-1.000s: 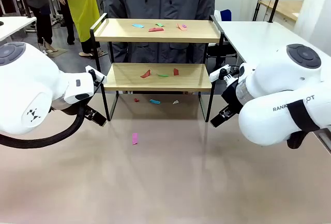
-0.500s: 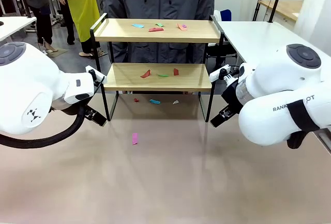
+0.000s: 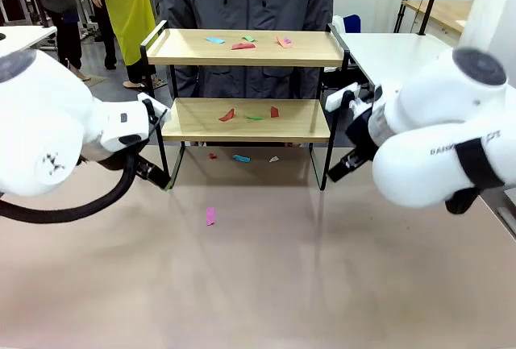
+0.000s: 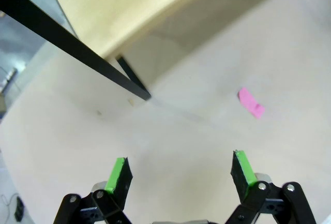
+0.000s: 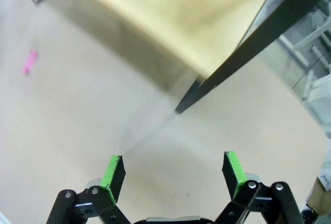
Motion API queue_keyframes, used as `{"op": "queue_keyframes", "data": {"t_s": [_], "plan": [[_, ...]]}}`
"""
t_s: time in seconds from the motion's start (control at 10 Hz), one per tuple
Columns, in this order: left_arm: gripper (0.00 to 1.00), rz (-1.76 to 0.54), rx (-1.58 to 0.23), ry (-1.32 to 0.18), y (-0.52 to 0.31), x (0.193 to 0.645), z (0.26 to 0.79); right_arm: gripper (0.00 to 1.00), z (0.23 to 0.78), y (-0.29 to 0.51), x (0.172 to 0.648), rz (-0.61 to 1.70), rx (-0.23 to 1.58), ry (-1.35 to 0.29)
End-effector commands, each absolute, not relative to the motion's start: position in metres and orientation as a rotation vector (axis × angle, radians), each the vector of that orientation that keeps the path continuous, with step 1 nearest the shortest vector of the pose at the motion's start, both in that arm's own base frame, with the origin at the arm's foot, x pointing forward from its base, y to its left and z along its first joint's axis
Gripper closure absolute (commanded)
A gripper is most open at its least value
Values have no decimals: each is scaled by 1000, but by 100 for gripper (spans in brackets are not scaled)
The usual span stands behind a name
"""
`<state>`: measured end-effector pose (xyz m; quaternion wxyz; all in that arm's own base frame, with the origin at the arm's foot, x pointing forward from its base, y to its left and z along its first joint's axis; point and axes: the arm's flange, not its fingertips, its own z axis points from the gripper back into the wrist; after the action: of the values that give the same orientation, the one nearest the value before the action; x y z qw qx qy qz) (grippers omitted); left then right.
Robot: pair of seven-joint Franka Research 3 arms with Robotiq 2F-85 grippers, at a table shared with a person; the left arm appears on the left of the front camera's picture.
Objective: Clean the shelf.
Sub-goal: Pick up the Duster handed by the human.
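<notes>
Both arms have edged toward the two-tier light-wood, black-framed shelf point(image 3: 185, 44), far centre. Left gripper point(image 4: 181, 169) and right gripper point(image 5: 173, 168) gape empty; coloured paper scraps point(image 3: 243, 45) litter both boards: cleaning seems unstarted.

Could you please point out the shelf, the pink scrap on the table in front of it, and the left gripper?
shelf point(image 3: 181, 47): front view, bare left part of its top board.
pink scrap point(image 3: 210, 216): front view, its middle.
left gripper point(image 4: 180, 163): left wrist view, midway between its open fingertips.
</notes>
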<state>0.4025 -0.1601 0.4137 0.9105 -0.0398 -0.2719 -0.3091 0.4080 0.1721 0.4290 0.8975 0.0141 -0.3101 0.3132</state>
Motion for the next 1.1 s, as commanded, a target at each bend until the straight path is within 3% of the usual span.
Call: {"op": "queue_keyframes", "data": {"t_s": [0.0,0.3,0.5,0.8,1.0], "plan": [[0,-680,-130,-575,-129,411,464,0,480,159,415,628,62,-696],[0,-876,-287,-558,-71,420,509,0,527,100,409,675,179,-766],[0,-942,-504,-590,-17,432,512,0,534,39,411,713,230,-796],[0,-1005,-680,-719,53,442,493,0,508,-53,420,772,425,-890],[0,-1019,-696,-764,68,445,476,0,477,-91,431,742,541,-928]]}}
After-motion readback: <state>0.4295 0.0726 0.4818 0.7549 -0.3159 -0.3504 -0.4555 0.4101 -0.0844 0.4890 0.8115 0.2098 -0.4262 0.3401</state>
